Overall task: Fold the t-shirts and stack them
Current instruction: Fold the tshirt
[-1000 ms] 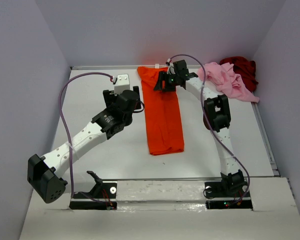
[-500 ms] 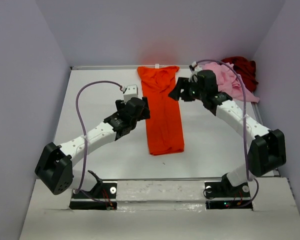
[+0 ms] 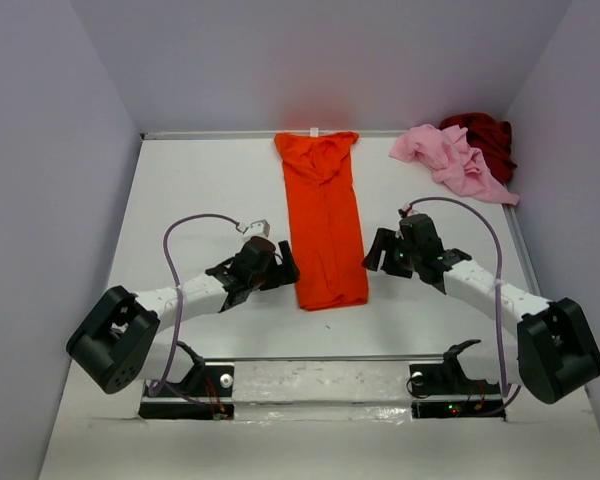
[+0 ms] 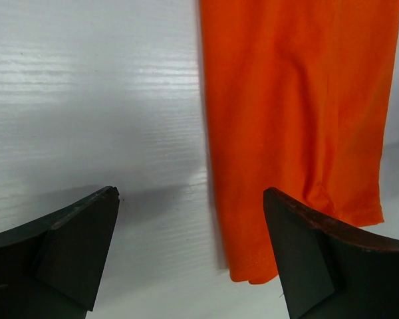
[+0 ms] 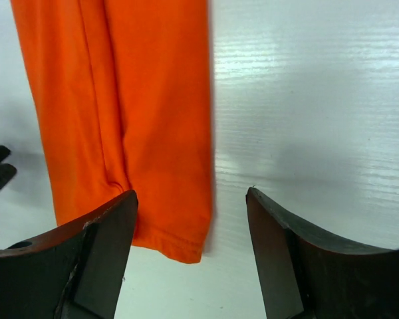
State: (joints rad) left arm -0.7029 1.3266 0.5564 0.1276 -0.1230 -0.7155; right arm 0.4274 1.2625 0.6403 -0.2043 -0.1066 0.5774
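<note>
T-shirts lie in two spots on my white table. Starting at the left, my left gripper sits low, just beside the near left corner of the orange t-shirt. Its jaws are spread wide with nothing between them. Its wrist camera shows the shirt's left edge and hem lying in the gap, with bare tabletop beside them.

The orange shirt is folded into a long narrow strip down the middle of the table, collar at the far edge and hem toward the near edge.

My right gripper mirrors the left one, just beside the strip's near right corner. Its jaws also stand apart with no cloth pinched, and its wrist view shows the hem corner lying in the gap. I cannot tell whether either gripper touches the table.

At the far right corner, the light pink t-shirt lies crumpled. The dark red t-shirt is bunched just behind it, touching it.
</note>
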